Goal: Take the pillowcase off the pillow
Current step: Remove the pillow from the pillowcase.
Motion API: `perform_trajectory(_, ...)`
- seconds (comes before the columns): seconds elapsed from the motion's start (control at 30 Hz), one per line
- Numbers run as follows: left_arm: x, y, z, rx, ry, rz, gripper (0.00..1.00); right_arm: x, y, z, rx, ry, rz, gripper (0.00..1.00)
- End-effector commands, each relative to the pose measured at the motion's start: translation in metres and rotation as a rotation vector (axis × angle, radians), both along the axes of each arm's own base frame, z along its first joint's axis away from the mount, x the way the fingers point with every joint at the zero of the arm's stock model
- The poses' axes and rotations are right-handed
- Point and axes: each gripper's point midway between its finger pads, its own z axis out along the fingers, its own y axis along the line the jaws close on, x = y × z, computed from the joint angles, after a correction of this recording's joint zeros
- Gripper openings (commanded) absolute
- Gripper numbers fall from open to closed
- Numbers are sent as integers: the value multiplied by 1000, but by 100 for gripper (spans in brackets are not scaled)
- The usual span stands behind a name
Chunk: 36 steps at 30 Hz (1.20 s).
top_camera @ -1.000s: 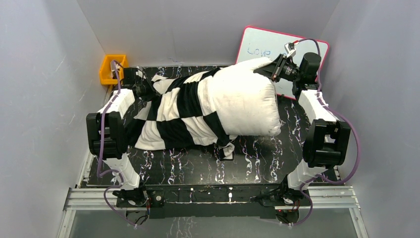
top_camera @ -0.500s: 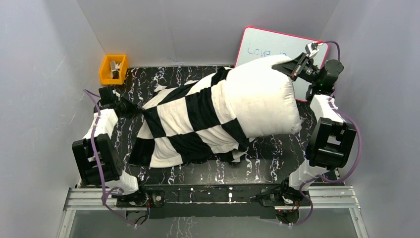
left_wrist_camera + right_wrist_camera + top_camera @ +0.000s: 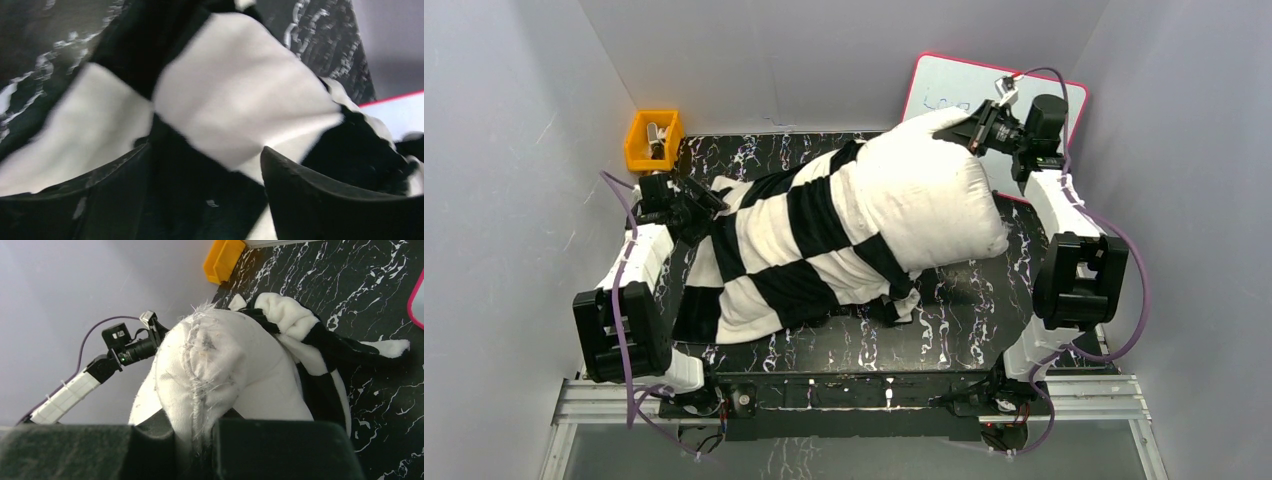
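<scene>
The pillowcase [image 3: 794, 250], thin floppy fabric in large black and white checks, is seen lying wrinkled across the middle and left of the counter [image 3: 964, 310]; its right part is wrapped round the left end of the pillow [image 3: 929, 205]. The pillow, plump, plain white and puffy, is shown bare over its right half; its far right corner is pinched along a frayed seam by the right end effector [image 3: 195, 425], jaws narrow on the cloth. The right arm is stretched far up the right side, wrist turned left. The left arm is bent along the left edge; the left end effector [image 3: 205, 200] is held at the case's far left corner, jaws spread wide, checked fabric loose between them. The counter is black, veined white; an orange bin [image 3: 653, 140] and a pink-rimmed whiteboard [image 3: 944, 95] are seen at the back.
</scene>
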Motion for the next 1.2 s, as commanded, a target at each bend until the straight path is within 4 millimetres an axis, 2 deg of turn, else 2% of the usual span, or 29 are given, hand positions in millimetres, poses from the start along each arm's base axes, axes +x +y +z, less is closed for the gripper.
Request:
perform_trajectory(0.0, 34, -45, 56, -63, -225, -239, 81, -2, 29, 4, -77, -73, 40, 0)
perform_trajectory(0.1, 43, -60, 62, -50, -245, -316, 85, -5, 36, 4, -78, -74, 57, 0)
perform_trajectory(0.17, 47, -65, 52, -48, -212, -333, 84, -8, 42, 4, -78, -77, 69, 0)
perform_trajectory(0.2, 47, -67, 43, -54, -182, -329, 78, -9, 44, 5, -79, -81, 75, 0)
perform_trajectory(0.23, 48, -66, 32, -59, -147, -313, 66, -10, 46, 5, -81, -84, 81, 0)
perform_trajectory(0.27, 46, -63, 19, -60, -101, -290, 48, -11, 47, 4, -82, -85, 83, 0)
perform_trajectory(0.33, 42, -52, -1, -27, -16, -229, 1, -12, 47, 5, -85, -83, 87, 0)
perform_trajectory(0.4, 37, -38, -8, 24, 31, -174, 0, -12, 45, 8, -107, -104, 82, 0)
perform_trajectory(0.47, 34, -18, 0, 86, 29, -113, 0, -9, 37, 14, -121, -122, 49, 0)
perform_trajectory(0.5, 31, -1, 6, 118, 28, -62, 0, -7, 25, 21, -116, -145, 16, 0)
perform_trajectory(0.53, 19, 43, 10, 104, 53, 69, 0, -4, -8, 38, -69, -182, -64, 0)
perform_trajectory(0.6, -33, 122, -16, -113, 97, 470, 0, -4, -82, 56, 71, -157, -222, 0)
perform_trajectory(0.63, -61, 140, -39, -178, 123, 624, 0, -4, -120, 63, 125, -154, -311, 0)
perform_trajectory(0.67, -75, 150, -43, -155, 153, 678, 0, -3, -135, 65, 140, -154, -342, 0)
perform_trajectory(0.7, -86, 159, -44, -112, 182, 723, 0, -2, -139, 68, 145, -157, -351, 0)
perform_trajectory(0.77, -95, 171, -28, -50, 144, 804, 0, 4, -145, 65, 120, -154, -401, 0)
perform_trajectory(0.83, -48, 145, 10, -82, -55, 578, 0, 6, -116, 62, 66, -169, -330, 0)
perform_trajectory(0.87, -22, 116, 32, -68, -137, 415, 0, 7, -97, 59, 27, -174, -286, 0)
perform_trajectory(0.9, 10, 77, 71, -15, -269, 174, 15, 9, -63, 52, -39, -177, -225, 0)
perform_trajectory(0.93, 36, 6, 115, 8, -392, -125, 49, 8, -31, 41, -86, -166, -165, 0)
perform_trajectory(0.97, 42, -27, 132, 3, -443, -255, 64, 7, -20, 36, -85, -157, -141, 0)
perform_trajectory(1.0, 44, -57, 146, 5, -492, -375, 74, 6, -10, 32, -82, -147, -116, 0)
perform_trajectory(1.1, 41, -141, 176, 33, -581, -639, 96, 2, 13, 21, -93, -129, -63, 0)
perform_trajectory(1.13, 41, -162, 179, 54, -588, -687, 98, -2, 29, 18, -102, -128, -33, 0)
perform_trajectory(1.17, 42, -177, 181, 79, -594, -710, 98, -5, 36, 17, -112, -128, -22, 0)
